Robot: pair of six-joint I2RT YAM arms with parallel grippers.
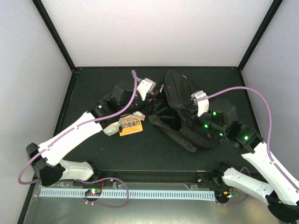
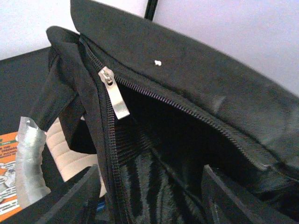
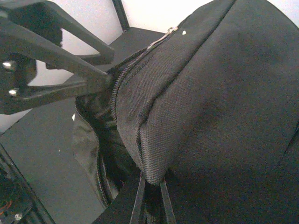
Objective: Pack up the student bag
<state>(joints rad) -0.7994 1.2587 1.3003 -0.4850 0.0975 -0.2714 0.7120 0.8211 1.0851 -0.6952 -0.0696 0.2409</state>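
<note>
The student bag point(image 1: 184, 109) lies just three o'clock of the table's point(image 1: 140, 154) middle, its main zip point(image 2: 115, 95) parted. The right gripper point(image 3: 152, 189) is clamped on the bag's lip, propping the mouth. The left gripper point(image 2: 149, 175) hovers there, fingers apart and empty. Opening the bag wider seems next; the orange card point(image 1: 131, 126) and whitish pouch point(image 1: 111, 130) lie at the bag's nine o'clock. The tabletop is dark and matte, with pale walls point(image 1: 154, 32) and black corner posts point(image 1: 56, 35).

Inside of the student bag point(image 2: 196, 79) is showing as plain black, contents not resolving. Right gripper point(image 3: 152, 186) tips are vanishing under the bag fabric. Orange card point(image 1: 130, 127) print is coming out too small to read; left wrist frame edge is cropping it.
</note>
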